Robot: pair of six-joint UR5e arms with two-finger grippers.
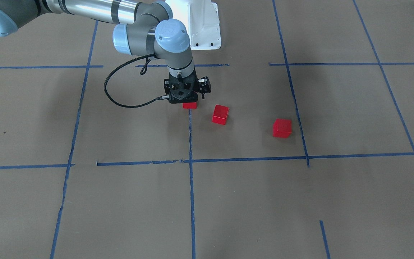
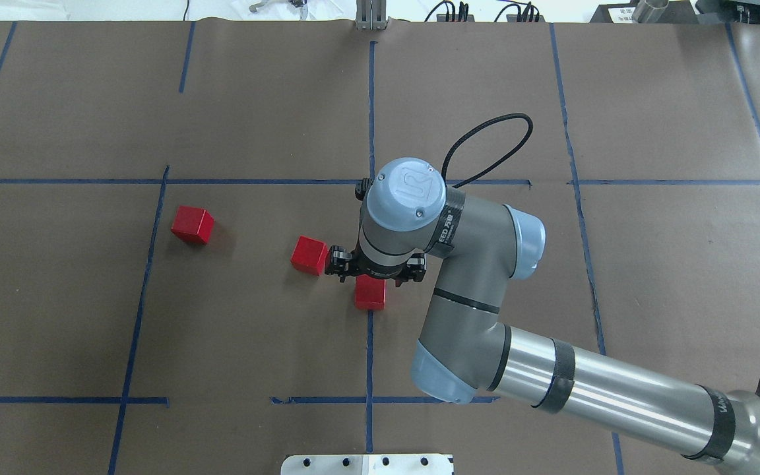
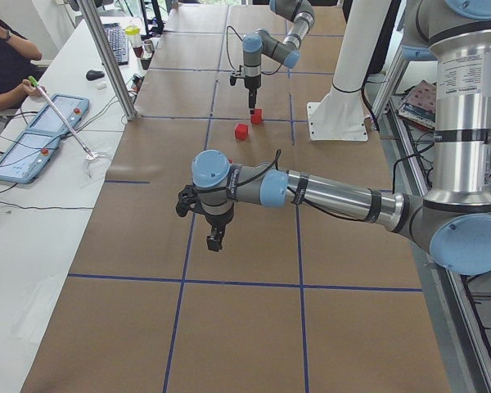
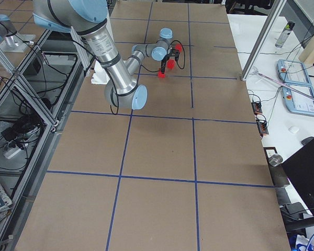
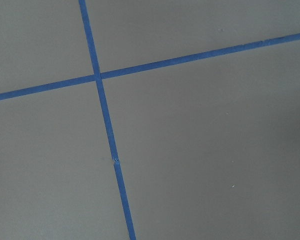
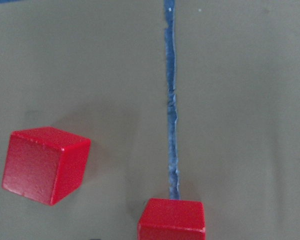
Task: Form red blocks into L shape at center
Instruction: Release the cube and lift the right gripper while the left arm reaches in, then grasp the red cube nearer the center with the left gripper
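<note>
Three red blocks lie on the brown paper. One red block (image 2: 370, 294) sits on the long blue tape line (image 2: 369, 356) at the center. It also shows at the bottom of the right wrist view (image 6: 172, 219). My right gripper (image 2: 372, 277) stands straight down over it; its fingers are open, so they do not grip. A second block (image 2: 309, 255) lies just left of it, apart and slightly turned. A third block (image 2: 192, 224) lies further left. My left gripper (image 3: 215, 240) hangs over bare paper far from the blocks; it is open.
The robot's white base (image 1: 204, 25) stands behind the center. Blue tape lines (image 1: 250, 158) divide the paper into squares. An operator (image 3: 4, 57) sits at a side table with tablets. The left wrist view shows only paper and a tape cross (image 5: 96, 77).
</note>
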